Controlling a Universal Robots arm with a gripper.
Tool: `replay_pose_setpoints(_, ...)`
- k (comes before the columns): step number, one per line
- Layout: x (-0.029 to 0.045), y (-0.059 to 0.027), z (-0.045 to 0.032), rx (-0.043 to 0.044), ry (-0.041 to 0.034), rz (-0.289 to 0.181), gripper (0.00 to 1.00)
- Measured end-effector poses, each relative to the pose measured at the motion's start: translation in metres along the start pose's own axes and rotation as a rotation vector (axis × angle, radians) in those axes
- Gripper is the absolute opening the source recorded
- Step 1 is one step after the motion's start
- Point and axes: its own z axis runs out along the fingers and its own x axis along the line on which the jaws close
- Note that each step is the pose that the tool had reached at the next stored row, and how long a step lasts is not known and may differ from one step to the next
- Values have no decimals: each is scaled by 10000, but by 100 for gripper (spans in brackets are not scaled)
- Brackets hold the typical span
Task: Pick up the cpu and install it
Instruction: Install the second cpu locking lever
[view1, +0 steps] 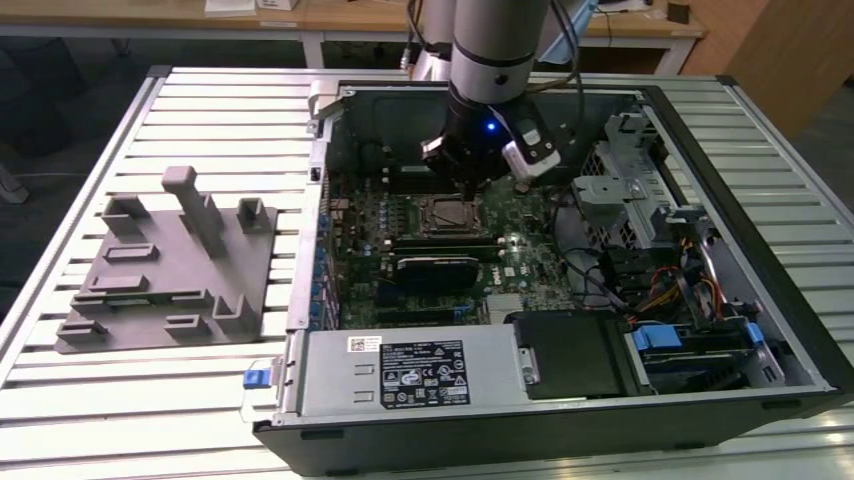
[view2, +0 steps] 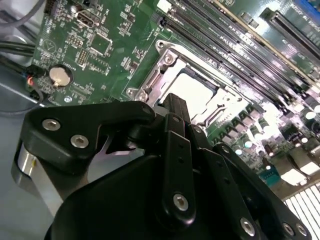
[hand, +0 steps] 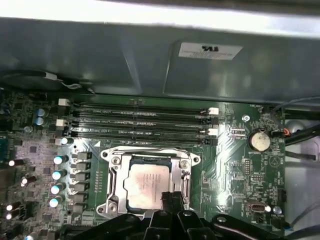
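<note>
**CPU lies in the socket, gripper poised just above it**

In the exterior view, the grey robot arm reaches down into the open black desktop computer case (view1: 747, 330), which lies on its side on a slatted metal table (view1: 80, 420). The black gripper (view1: 461, 180) hangs over the green motherboard (view1: 521, 230), just above the silver square-framed socket (view1: 445, 212). On the exterior view's left, well apart from the case, sits the large grey plastic tray with upright posts (view1: 167, 270).

In the second wrist view, the gripper (view2: 175, 107) shows as black linkages whose fingertips (view2: 177, 102) come together into one narrow point with no gap visible between them; they look closed and grip nothing that can be seen. Just beyond them the small flat square cpu with a shiny silver top (view2: 192, 90) lies inside the metal-framed socket (view2: 165, 65). Whether the tips touch the chip cannot be told.

In the first wrist view, the cpu (hand: 145, 182) rests flat and square within the socket frame (hand: 112, 165), below the rows of black memory slots (hand: 142, 122). The gripper's tips (hand: 170, 197) sit at the chip's near edge.

The risk, as I judge it: if the chip is not fully seated, pressure from the tips at one edge could tilt it and bend the socket contacts. A sideways slip could also scrape the nearby capacitors (hand: 57, 175).
</note>
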Motion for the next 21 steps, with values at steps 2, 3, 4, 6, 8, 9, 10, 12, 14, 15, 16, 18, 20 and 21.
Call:
replay_pose_setpoints(2,-1,5,-45,0,0,0,11)
replay_pose_setpoints(3,-2,7,-67,-1,0,0,11)
replay_pose_setpoints(4,-2,9,-90,1,1,0,11)
replay_pose_setpoints(6,-3,10,-116,0,1,0,11)
replay_pose_setpoints(8,-4,1,-120,-3,0,-2,11)
replay_pose_setpoints(9,-3,-9,-121,-1,0,-1,11)
replay_pose_setpoints(10,-2,-22,-123,-1,0,-1,11)
replay_pose_setpoints(12,-1,-49,-126,0,1,0,11)
replay_pose_setpoints(14,0,-80,-129,0,0,0,11)
replay_pose_setpoints(15,1,-102,-131,0,0,0,11)
replay_pose_setpoints(16,2,-127,-133,-2,1,0,11)
replay_pose_setpoints(18,4,-174,-138,0,23,2,11)
replay_pose_setpoints(20,5,-214,-142,-3,71,7,11)
replay_pose_setpoints(21,5,-229,-144,-5,119,12,11)
